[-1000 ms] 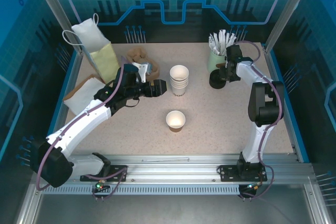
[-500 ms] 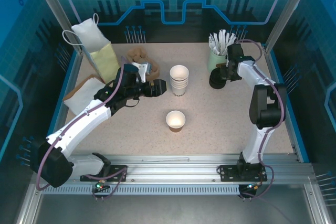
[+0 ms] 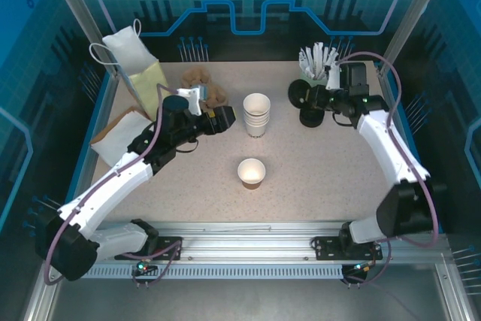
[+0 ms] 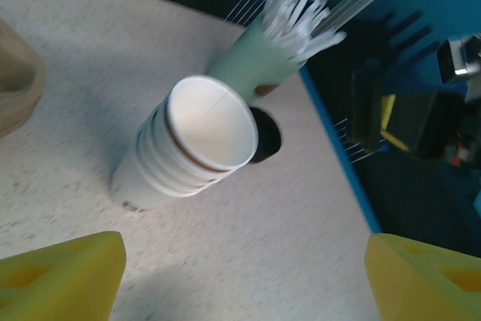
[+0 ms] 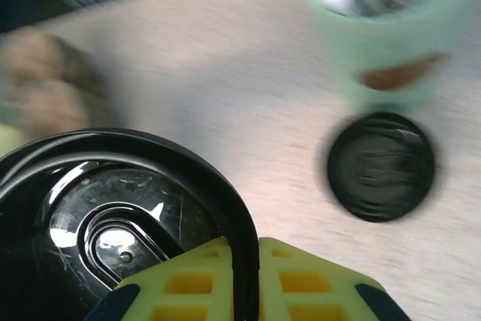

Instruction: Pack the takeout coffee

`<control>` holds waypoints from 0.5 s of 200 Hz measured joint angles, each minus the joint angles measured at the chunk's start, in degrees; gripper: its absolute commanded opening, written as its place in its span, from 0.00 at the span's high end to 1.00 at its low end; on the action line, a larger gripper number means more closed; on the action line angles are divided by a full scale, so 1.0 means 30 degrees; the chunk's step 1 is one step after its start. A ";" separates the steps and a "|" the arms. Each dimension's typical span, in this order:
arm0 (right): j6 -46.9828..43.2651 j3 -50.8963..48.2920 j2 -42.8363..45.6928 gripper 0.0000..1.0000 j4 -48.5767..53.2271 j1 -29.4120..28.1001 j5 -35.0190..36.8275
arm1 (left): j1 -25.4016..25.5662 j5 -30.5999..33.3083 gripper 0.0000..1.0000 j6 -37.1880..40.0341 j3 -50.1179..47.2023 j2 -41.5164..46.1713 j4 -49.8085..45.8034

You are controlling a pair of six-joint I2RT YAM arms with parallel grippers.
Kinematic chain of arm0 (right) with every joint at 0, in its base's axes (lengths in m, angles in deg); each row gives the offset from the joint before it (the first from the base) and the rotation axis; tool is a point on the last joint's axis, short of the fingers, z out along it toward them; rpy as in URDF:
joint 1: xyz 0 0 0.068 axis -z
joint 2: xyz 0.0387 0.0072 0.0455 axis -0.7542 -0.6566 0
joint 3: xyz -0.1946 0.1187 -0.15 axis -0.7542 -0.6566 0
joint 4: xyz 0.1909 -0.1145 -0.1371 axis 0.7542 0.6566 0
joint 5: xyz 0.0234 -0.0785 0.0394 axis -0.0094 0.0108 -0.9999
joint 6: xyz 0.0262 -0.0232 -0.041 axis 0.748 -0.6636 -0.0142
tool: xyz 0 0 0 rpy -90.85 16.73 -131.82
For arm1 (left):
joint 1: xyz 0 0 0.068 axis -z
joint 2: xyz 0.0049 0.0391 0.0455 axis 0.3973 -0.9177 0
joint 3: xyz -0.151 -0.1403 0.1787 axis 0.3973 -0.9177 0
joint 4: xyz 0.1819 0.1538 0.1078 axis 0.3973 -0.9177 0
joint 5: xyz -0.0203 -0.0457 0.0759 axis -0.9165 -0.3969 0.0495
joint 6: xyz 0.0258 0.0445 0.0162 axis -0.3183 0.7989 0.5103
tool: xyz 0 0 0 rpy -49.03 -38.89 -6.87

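Observation:
The takeout coffee's small brown paper cup (image 3: 251,173) stands open-topped in the middle of the table. My right gripper (image 3: 312,97) (image 5: 246,276) is shut on the rim of a round black lid (image 3: 298,93) (image 5: 113,208), held in the air. It hangs just left of the mint cup of white stirrers (image 3: 314,73) (image 5: 383,43). Another black lid (image 3: 310,116) (image 5: 381,167) lies on the table below it. My left gripper (image 3: 229,119) (image 4: 244,276) is open, just left of the stack of white cups (image 3: 256,114) (image 4: 188,148), with nothing between its fingers.
A white paper bag (image 3: 131,54) and a yellow-green bag (image 3: 154,88) stand at the back left. A flat white bag (image 3: 120,137) lies by the left edge. Brown paper items (image 3: 203,80) sit behind my left gripper. Blue walls ring the table.
My right arm has risen beside the mint cup, carrying a black lid up and to the left of the lid pile. My left gripper has shifted slightly back.

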 measured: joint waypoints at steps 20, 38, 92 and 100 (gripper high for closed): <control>0.2317 -0.0918 0.1683 0.87 -0.2885 -0.1668 -0.1880 | 0.0000 -0.0219 0.14 -0.1698 -0.0423 0.0226 0.2106; 0.4452 -0.1872 0.2375 0.87 -0.5654 -0.2885 -0.2769 | 0.0000 -0.0408 0.13 -0.3359 -0.0597 0.0226 0.3949; 0.9573 -0.4014 0.1894 0.87 -1.2276 -0.5421 -0.3381 | 0.0000 -0.0634 0.06 -0.7446 -0.0612 -0.0073 0.8415; 1.0069 -0.4044 0.1712 0.87 -1.2932 -0.5639 -0.3395 | 0.0000 -0.0699 0.05 -0.7868 -0.0605 -0.0226 0.8757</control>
